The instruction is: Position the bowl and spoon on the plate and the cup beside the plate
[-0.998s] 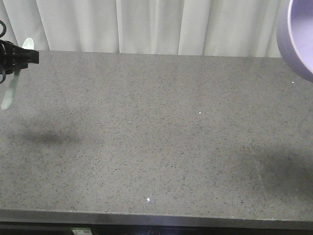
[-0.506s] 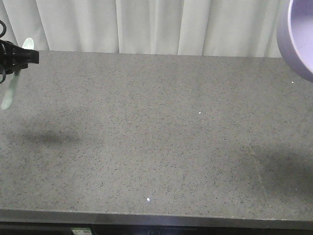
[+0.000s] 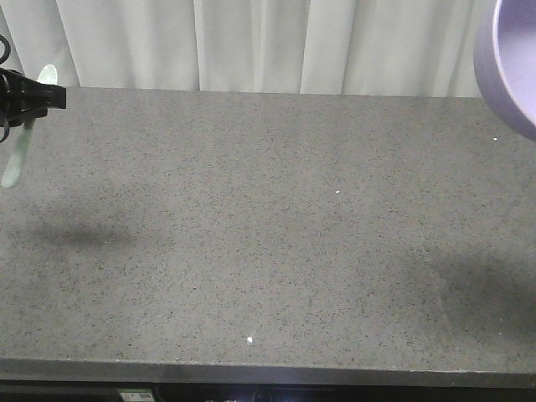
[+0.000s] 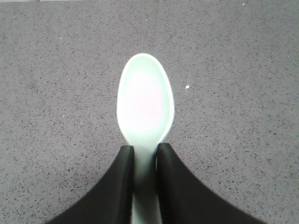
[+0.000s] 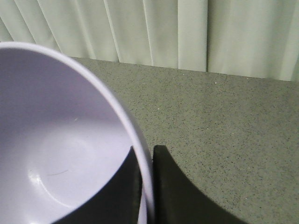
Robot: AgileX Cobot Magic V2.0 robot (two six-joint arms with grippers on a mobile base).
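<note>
Holding as before, we log left pincer (image 4: 145, 149) clamped on spoon (image 4: 145, 105), right pincer (image 5: 147, 151) pinching bowl (image 5: 56, 140) rim, both above speckled table (image 3: 268, 234), curtain (image 3: 251, 42) behind.

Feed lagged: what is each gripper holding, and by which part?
Left gripper: mint-green spoon, fingers on the handle just behind its scoop. Right gripper: lilac bowl, pinched at the rim.

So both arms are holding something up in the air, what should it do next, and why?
Probably lower the bowl first. The right gripper pinches its rim, the left gripper clamps the spoon by the handle, both held above the table. No plate shows in these views, so where to set it is unclear.
</note>
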